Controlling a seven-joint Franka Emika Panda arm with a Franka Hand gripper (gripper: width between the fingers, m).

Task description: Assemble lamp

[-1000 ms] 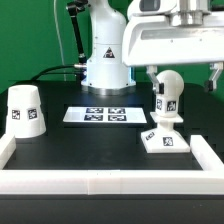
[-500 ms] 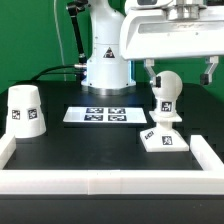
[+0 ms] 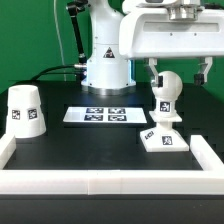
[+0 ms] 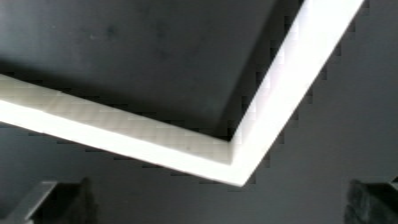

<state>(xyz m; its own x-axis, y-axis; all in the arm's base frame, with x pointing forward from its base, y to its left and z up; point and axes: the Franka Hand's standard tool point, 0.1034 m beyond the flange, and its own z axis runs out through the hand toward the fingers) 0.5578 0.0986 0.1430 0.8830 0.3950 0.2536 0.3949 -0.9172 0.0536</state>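
The lamp's flat square base lies on the black table at the exterior view's right, with the round bulb standing upright on it. The tapered shade stands apart at the exterior view's left. My gripper hangs in front of the bulb, nearer the camera, open and empty, with one finger on each side of the bulb top and not touching it. In the wrist view the gripper shows only as two dark fingertips far apart. No lamp part shows in that view.
The marker board lies flat in the middle of the table. A white raised border runs round the table; its corner fills the wrist view. The robot's white base stands at the back.
The gripper has shifted toward the exterior view's left and risen a little, its centre still to the right of the bulb. The bulb has turned a little; the shade has not moved.
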